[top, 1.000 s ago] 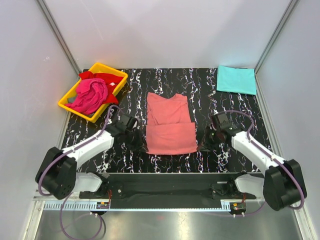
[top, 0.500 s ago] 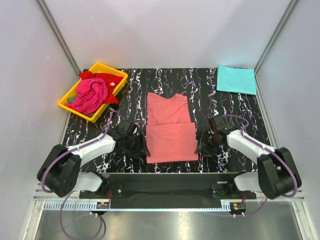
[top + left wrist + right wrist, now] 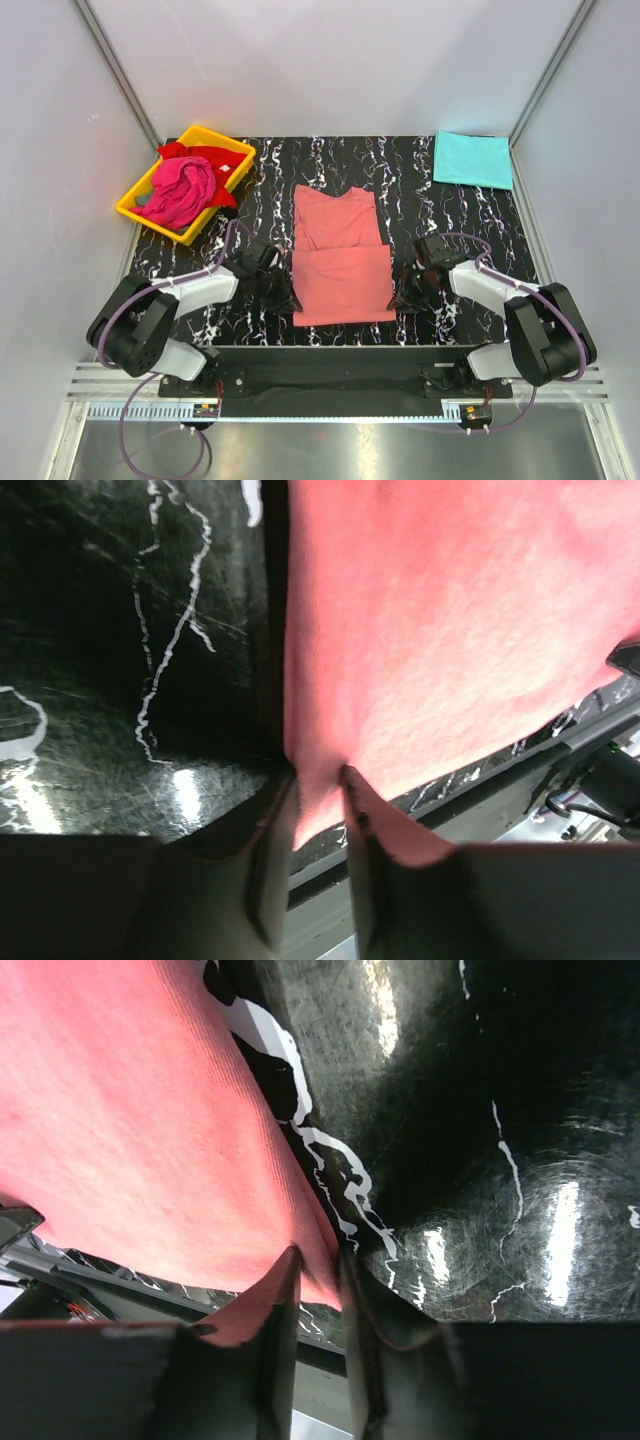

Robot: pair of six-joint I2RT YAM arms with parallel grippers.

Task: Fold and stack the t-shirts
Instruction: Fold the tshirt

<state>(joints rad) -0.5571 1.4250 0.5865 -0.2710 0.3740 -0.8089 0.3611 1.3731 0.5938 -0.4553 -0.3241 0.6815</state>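
The salmon-pink t-shirt [image 3: 340,255] lies partly folded in the middle of the black marbled table [image 3: 460,215]. My left gripper [image 3: 292,303] is closing on its near left corner, and the cloth [image 3: 440,630] sits between the jaws in the left wrist view. My right gripper [image 3: 396,301] is closing on its near right corner, with the cloth [image 3: 130,1140] between the jaws in the right wrist view. The turquoise t-shirt [image 3: 472,158] lies folded at the back right. The magenta t-shirt [image 3: 180,192] and the red t-shirt [image 3: 215,158] are bunched in the yellow tray [image 3: 236,148].
The yellow tray stands at the back left corner. White walls enclose the table on three sides. The arm bases and a black rail [image 3: 330,360] run along the near edge.
Both grippers have moved down at the near corners of the salmon-pink t-shirt and are closing on them. The shirt's near edge has shifted slightly.
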